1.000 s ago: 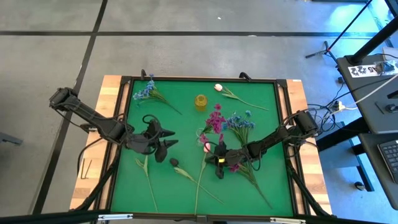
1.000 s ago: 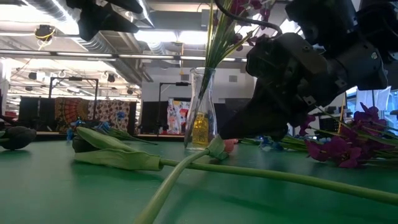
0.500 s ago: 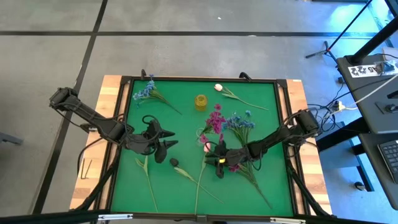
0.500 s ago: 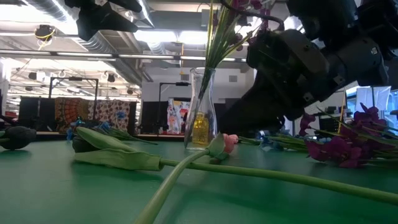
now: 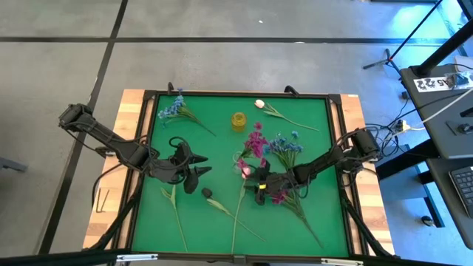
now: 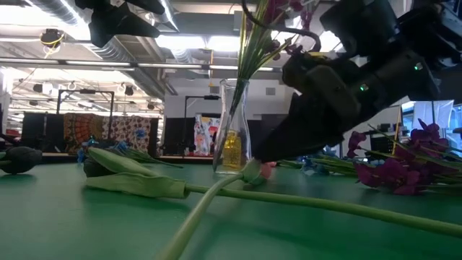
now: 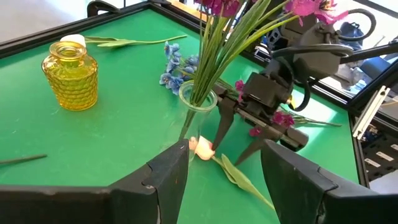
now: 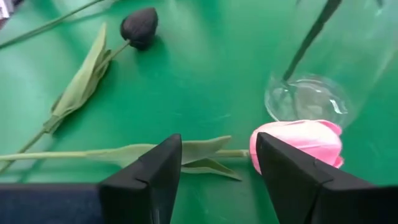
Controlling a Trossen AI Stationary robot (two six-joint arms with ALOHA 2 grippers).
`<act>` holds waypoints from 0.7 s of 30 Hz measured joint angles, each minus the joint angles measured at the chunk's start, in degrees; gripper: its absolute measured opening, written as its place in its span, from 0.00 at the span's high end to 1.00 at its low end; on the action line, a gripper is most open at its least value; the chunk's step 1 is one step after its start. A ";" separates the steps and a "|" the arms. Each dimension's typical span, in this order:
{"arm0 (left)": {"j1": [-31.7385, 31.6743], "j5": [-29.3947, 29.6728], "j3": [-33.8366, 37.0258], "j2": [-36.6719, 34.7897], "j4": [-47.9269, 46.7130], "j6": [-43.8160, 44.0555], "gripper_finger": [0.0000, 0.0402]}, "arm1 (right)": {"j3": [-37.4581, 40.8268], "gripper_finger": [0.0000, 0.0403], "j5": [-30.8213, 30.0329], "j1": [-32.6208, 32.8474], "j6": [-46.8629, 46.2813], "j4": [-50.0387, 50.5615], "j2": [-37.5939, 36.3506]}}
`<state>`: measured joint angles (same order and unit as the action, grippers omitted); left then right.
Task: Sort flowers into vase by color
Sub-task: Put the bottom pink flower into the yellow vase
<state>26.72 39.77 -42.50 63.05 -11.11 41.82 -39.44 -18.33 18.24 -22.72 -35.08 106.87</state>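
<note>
Right tool [image 8: 217,165] sits spread open low over the desk [image 5: 310,148], nothing gripped, with the pink tulip's head lying at its 11 o'clock, touching the clear vase [image 7: 198,102]. Left tool [image 7: 224,180] hangs open around 9 o'clock of the vase.
</note>
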 joint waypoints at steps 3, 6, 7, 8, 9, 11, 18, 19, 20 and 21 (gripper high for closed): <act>0.00 0.00 0.00 0.00 0.00 0.00 0.52 | 0.00 0.50 1.56 0.00 -0.13 -1.07 0.02; 0.00 0.00 0.00 0.00 0.00 0.00 0.52 | 0.00 0.54 3.74 0.02 -1.15 -0.91 0.13; 0.00 0.00 0.00 0.00 0.00 0.00 0.52 | 0.00 0.56 4.60 0.02 -1.29 -0.75 0.15; -0.01 0.00 0.00 0.00 0.00 0.00 0.52 | 0.00 0.58 5.40 0.05 -1.33 -0.78 0.15; 0.00 0.00 0.00 0.00 0.00 0.00 0.52 | 0.00 0.61 6.29 0.07 -1.36 -0.84 0.15; 0.00 0.00 0.00 0.00 0.00 0.01 0.52 | 0.00 0.67 7.79 0.07 -1.42 -0.84 0.15; 0.00 0.00 0.00 0.00 0.00 0.00 0.52 | 0.00 0.95 8.99 0.11 -1.42 -1.20 0.15; -0.01 0.00 0.00 0.00 0.00 0.00 0.52 | 0.00 0.97 8.99 0.11 -1.43 -1.28 0.15; 0.00 0.00 0.00 0.00 0.00 0.00 0.52 | 0.00 0.98 8.99 0.11 -1.42 -1.33 0.15; 0.00 0.00 0.00 0.00 0.00 0.00 0.52 | 0.00 0.98 8.99 0.11 -1.41 -1.39 0.15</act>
<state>26.72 39.77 -42.50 63.05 -11.11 41.82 -39.44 -9.34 18.35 -24.13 -36.47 107.02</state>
